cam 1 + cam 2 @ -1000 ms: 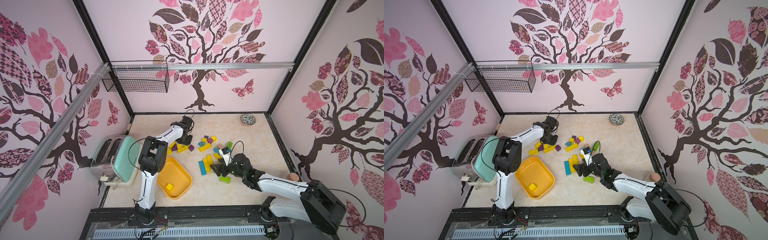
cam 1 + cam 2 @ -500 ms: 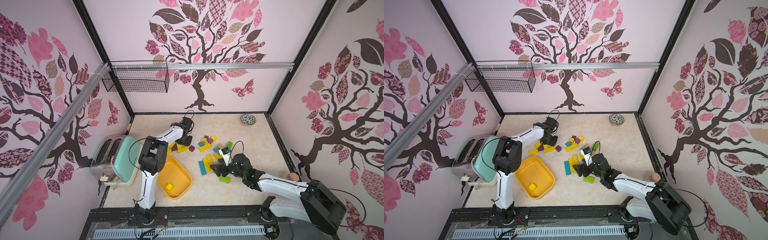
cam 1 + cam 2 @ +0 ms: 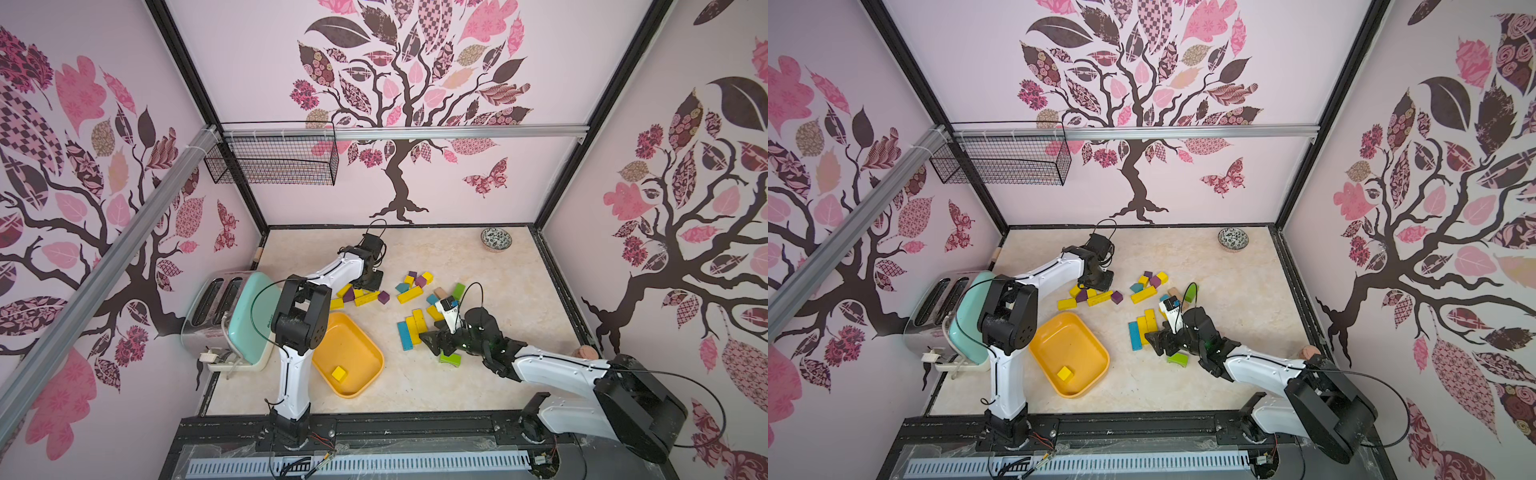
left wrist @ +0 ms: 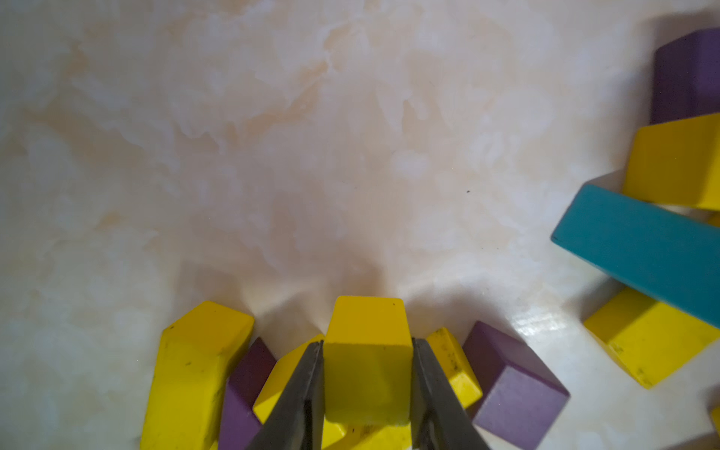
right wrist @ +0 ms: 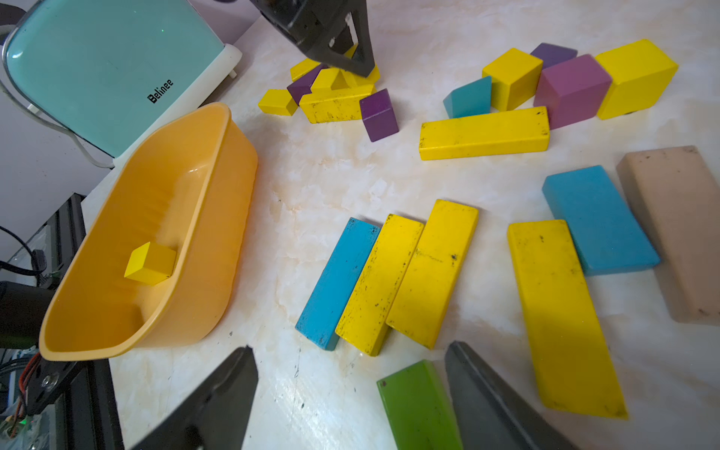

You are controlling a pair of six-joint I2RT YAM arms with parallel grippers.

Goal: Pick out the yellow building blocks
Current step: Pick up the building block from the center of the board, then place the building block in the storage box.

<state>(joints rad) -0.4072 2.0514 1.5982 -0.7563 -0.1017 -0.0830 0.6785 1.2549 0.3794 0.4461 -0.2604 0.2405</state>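
Note:
My left gripper (image 4: 367, 343) is shut on a small yellow cube (image 4: 366, 374) in a cluster of yellow building blocks (image 3: 365, 298) and purple ones at the table's back left. It shows in both top views (image 3: 370, 282) (image 3: 1099, 284). More yellow blocks lie mid-table: a long bar (image 5: 483, 134), two flat bars side by side (image 5: 405, 276) and a longer bar (image 5: 561, 315). One yellow cube (image 5: 150, 263) sits inside the orange-yellow tray (image 5: 218, 233). My right gripper (image 5: 348, 346) hangs open low over the table, with a green block (image 5: 419, 409) between its fingers, untouched.
A mint toaster (image 3: 232, 316) stands left of the tray. A patterned bowl (image 3: 496, 239) sits at the back right and a wire basket (image 3: 274, 158) hangs on the back wall. Blue (image 5: 335, 280), purple (image 5: 570, 87) and pale wooden (image 5: 678, 233) blocks lie among the yellow ones.
The left jaws have closed the last bit onto the yellow cube. Both arms have shifted slightly.

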